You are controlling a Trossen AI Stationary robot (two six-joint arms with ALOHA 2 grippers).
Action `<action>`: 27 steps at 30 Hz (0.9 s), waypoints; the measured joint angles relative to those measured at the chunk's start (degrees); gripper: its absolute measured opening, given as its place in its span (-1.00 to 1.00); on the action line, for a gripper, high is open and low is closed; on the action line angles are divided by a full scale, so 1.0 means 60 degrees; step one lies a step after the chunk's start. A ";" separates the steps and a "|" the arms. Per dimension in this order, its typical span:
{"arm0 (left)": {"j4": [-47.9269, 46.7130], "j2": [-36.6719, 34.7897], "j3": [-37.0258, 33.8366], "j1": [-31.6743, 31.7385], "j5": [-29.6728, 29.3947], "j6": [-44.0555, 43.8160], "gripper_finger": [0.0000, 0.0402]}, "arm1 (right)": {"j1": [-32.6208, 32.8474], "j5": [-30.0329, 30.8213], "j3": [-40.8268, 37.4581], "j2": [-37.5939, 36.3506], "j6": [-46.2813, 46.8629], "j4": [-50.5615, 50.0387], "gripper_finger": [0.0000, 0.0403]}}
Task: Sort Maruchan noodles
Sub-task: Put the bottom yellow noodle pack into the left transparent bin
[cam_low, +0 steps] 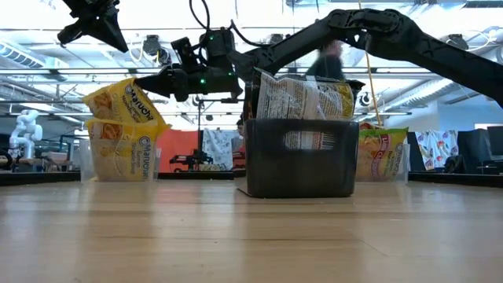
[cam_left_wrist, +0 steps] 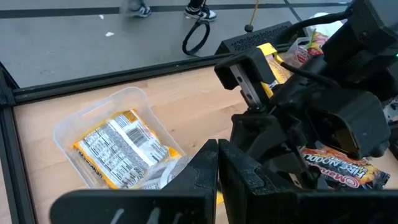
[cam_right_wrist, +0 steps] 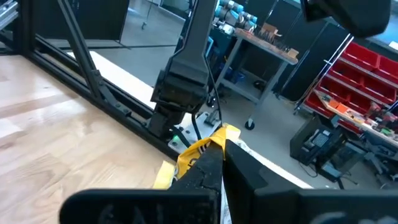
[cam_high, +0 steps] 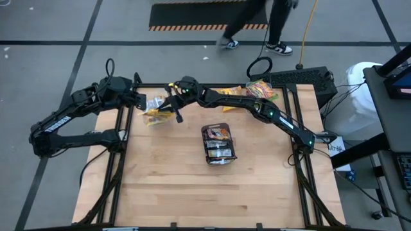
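My right gripper [cam_high: 164,102] reaches across the far side of the table and is shut on a yellow Maruchan packet [cam_low: 126,102], held over a clear tub [cam_high: 153,114] at the far left. That tub holds more yellow packets [cam_left_wrist: 118,152]. A dark grey tray [cam_low: 299,161] mid-table holds dark packets [cam_high: 218,142]. Another clear tub [cam_high: 262,90] at the far right holds orange-pink packets. My left gripper [cam_left_wrist: 217,163] hangs shut above the far left tub with nothing in it. My right gripper pinches the yellow packet by one edge [cam_right_wrist: 210,144] between its two fingers. The fingers come in about level from the table's right. The packet sticks out past the fingertips, tilted, its lower end [cam_low: 118,124] at the tub's packets; whether it touches them I cannot tell.
A black frame [cam_high: 122,128] runs round the table's edges. A person walks on the floor beyond the far edge [cam_high: 270,25]. A dark red packet [cam_left_wrist: 348,175] shows past the right arm in the left wrist view. The near half of the wooden table [cam_high: 212,199] is bare.
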 joint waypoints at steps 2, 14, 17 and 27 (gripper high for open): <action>0.0000 -0.0002 0.0000 0.0000 0.0002 0.0002 -0.92 | 0.0010 -0.0006 0.0000 0.0000 0.0117 0.0135 -1.00; 0.0002 0.0002 0.0000 0.0000 0.0040 0.0002 -0.92 | 0.0020 0.0085 0.0000 0.0004 0.0876 0.0081 -1.00; 0.0002 0.0002 0.0000 0.0000 0.0040 0.0002 -0.92 | 0.0086 0.0106 0.0000 0.0004 0.0855 -0.0348 -1.00; 0.0002 0.0002 0.0000 0.0000 0.0040 0.0005 -0.92 | 0.0331 0.0835 -0.0202 0.0004 0.0640 -0.0396 -0.95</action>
